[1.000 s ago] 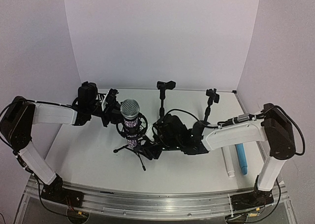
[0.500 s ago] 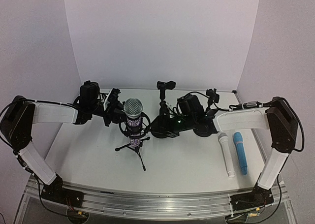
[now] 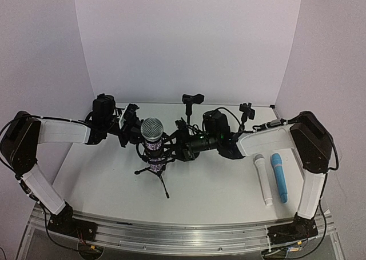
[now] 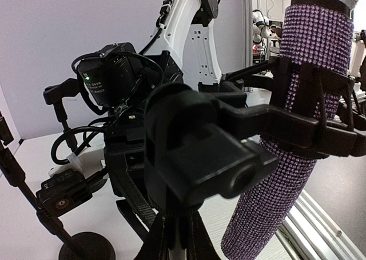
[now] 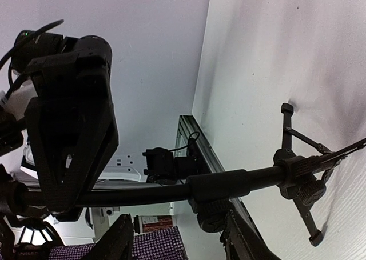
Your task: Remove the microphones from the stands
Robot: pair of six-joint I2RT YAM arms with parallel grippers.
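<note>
Nearest, the tripod stand is upright with the microphone seated in its cradle, not yet out. The right gripper is alongside, fingers apart beside the stand's stem, likely to brace it. Just behind the microphone sits the left gripper; can't tell its grip.

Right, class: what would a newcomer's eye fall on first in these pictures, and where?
The glittery purple microphone, upright in its tripod stand left of centre, stands out first. The left gripper and right gripper flank it closely. A white microphone and a blue microphone lie side by side at the right.
</note>
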